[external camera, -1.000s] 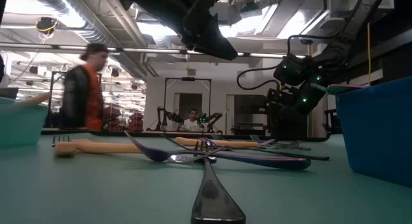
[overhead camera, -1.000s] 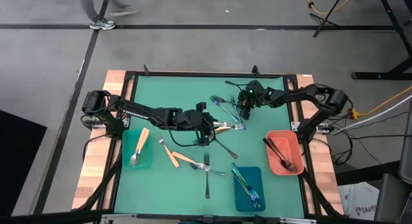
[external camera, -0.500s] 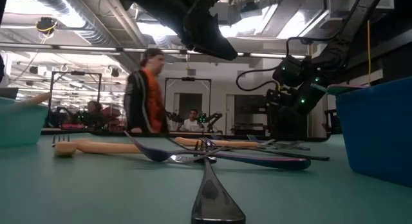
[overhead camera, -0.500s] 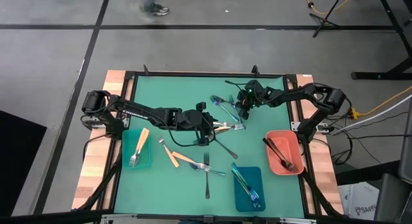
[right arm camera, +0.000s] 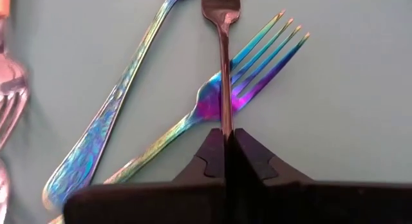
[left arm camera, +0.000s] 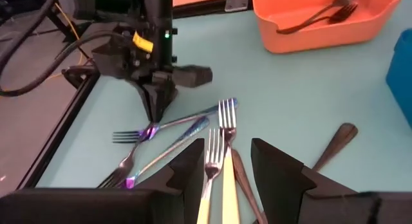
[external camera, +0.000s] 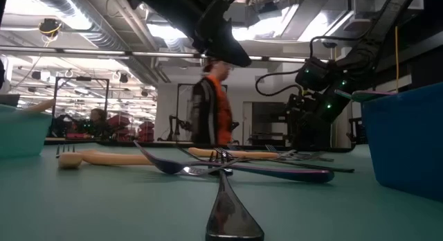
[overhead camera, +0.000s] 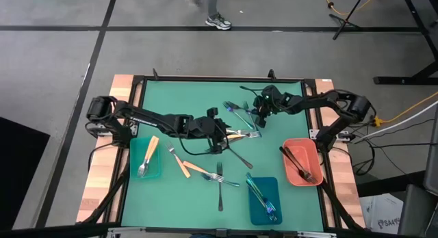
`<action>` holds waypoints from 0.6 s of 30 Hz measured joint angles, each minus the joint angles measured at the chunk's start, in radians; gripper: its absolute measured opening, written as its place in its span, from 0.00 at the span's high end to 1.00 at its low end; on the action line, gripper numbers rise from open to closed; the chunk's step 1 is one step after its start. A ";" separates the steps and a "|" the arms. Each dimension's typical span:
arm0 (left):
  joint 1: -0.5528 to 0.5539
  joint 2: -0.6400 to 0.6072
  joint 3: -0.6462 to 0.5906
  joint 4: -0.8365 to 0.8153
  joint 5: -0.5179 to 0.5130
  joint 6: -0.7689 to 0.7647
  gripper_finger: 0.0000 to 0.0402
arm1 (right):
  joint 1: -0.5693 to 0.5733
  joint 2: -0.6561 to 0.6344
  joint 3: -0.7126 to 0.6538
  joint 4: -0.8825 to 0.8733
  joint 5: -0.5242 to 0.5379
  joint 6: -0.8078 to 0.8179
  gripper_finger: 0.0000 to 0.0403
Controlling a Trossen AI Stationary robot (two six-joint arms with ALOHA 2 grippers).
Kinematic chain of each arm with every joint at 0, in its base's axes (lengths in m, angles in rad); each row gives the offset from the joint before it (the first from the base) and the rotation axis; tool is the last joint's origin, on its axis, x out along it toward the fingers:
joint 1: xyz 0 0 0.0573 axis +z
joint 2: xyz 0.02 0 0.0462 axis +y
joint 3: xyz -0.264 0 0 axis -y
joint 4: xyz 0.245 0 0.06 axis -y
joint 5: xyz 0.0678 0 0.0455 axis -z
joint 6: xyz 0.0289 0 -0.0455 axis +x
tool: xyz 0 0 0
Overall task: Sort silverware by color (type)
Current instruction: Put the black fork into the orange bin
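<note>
Near me, the blue tray [overhead camera: 264, 200] holds shiny blue forks. The teal tray [overhead camera: 145, 160] on the left has one tan-handled fork, and the red tray [overhead camera: 302, 163] on the right has dark ones. Many forks [overhead camera: 220, 178] lie loose on the green counter [overhead camera: 191, 94], so much is left. The left claw [left arm camera: 224, 161] hangs partly open over two tan-handled forks [left arm camera: 217, 153]. Farther off, the right claw [right arm camera: 226, 141] pinches a plain fork [right arm camera: 222, 31].

My right gripper [right arm camera: 226, 141] sits low at the far middle of the table, fingers pinched together on a thin stem. My left gripper [left arm camera: 226, 161] hovers mid-table — fingers apart, pointing toward the right one.
</note>
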State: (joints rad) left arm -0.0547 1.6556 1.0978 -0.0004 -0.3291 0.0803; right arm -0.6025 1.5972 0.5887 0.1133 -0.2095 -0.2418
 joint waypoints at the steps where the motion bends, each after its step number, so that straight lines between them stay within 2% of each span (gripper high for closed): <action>1: 0.000 -0.002 0.000 -0.002 -0.001 0.000 0.70 | 0.000 -0.010 0.000 -0.003 0.000 0.000 0.99; 18: 0.000 -0.177 -0.001 -0.159 -0.003 0.000 0.70 | 0.008 -0.171 0.003 -0.010 -0.011 0.000 1.00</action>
State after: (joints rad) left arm -0.0544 1.4789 1.0969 -0.1595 -0.3326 0.0808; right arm -0.5947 1.4259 0.5915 0.1029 -0.2208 -0.2417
